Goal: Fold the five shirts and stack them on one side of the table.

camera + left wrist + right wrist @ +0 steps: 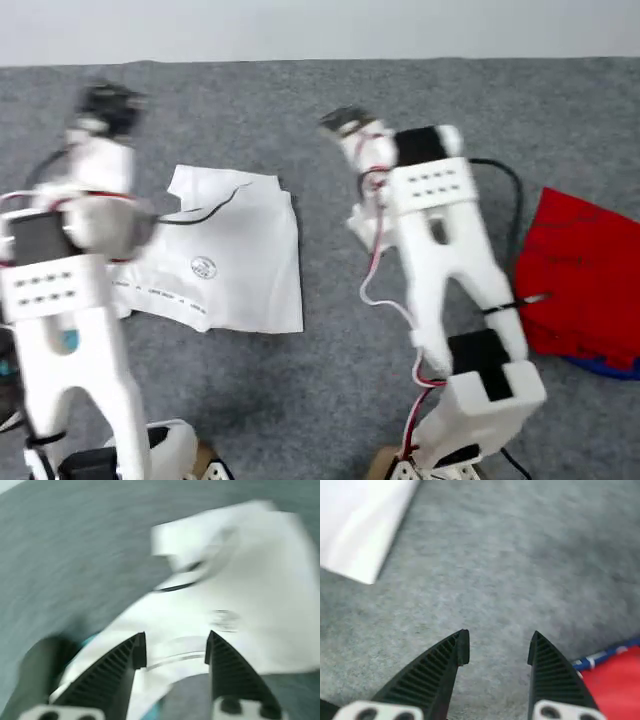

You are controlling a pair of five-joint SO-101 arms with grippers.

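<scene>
A white shirt (230, 255) lies partly folded and flat on the grey table (340, 340), left of centre. My left gripper (175, 642) hangs open above it with nothing between its fingers; from above it sits at the shirt's far left (105, 105). My right gripper (497, 647) is open over bare table, between the white shirt's corner (360, 530) and a red folded shirt (615, 680). In the high view the right gripper (345, 120) is slightly right of the middle. The red shirt (590, 280) lies at the right edge on top of a blue one (610, 365).
Both arm bases stand at the near edge, the right arm (450, 250) stretching across the middle. A dark trim shows on the white shirt's upper part. Bare grey table shows between the white shirt and the red stack.
</scene>
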